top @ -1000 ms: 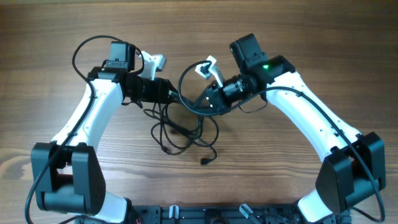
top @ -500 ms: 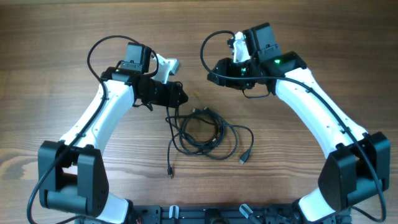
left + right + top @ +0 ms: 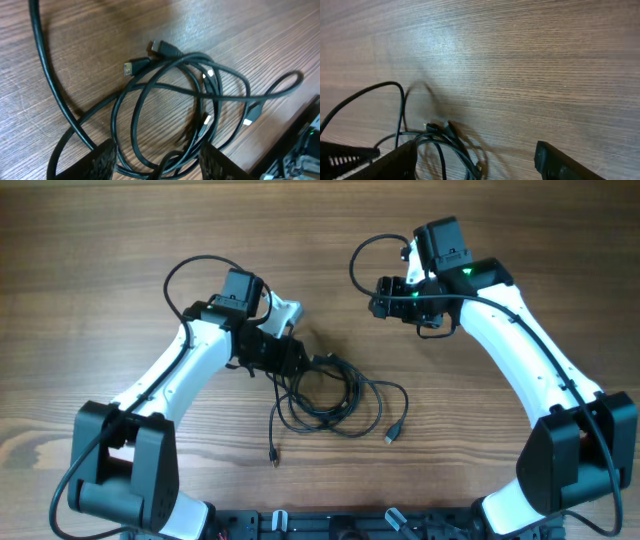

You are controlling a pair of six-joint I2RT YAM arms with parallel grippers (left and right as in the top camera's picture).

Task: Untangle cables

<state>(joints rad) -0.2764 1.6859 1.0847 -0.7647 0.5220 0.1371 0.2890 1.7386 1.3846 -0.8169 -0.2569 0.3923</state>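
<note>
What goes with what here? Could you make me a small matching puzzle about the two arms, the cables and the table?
Things:
1. left arm
2. right arm
3. cables
4. table

Descriptions:
A. brown wood grain
B. lying in loose black loops
C. jaws open at the tangle's edge
D. jaws open over bare wood, apart from the tangle

Pairs: 1-C, 2-D, 3-B, 4-A

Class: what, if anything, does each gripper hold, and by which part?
Nothing. The left gripper is open over the cables; the right gripper is open and empty.

Black cables (image 3: pixel 350 388), brown wood-grain table (image 3: pixel 100 260)
</note>
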